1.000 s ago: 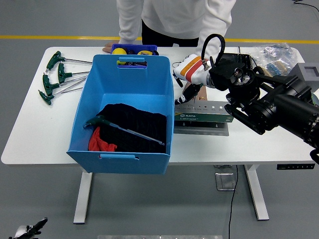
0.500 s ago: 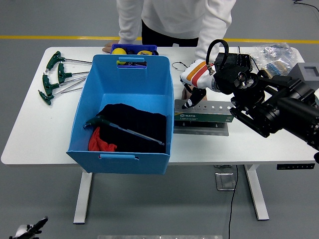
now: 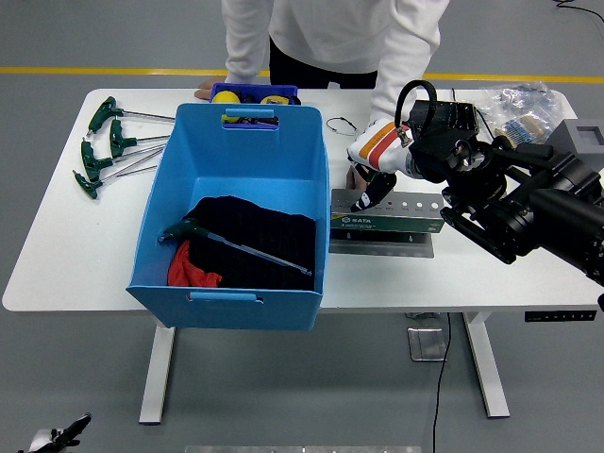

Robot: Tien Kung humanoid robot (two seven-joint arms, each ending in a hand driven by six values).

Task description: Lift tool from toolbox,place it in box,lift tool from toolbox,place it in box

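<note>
White bench (image 3: pixel 85 274) on grey floor. Near edge, left of centre: blue box (image 3: pixel 241 212) w/ black and red cloth and one green-handled tool (image 3: pixel 231 243) lying inside. Just right of it, green toolbox (image 3: pixel 387 215) w/ holed top. Right hand (image 3: pixel 370 179), white glove, hangs over toolbox's left end, fingers curled downward; can't tell if they grip anything. Far left corner: more green T-handle tools (image 3: pixel 109 142). Person in white sleeves stands at far edge.

Workshop, grey floor (image 3: pixel 94 38), yellow line (image 3: pixel 113 70)
</note>
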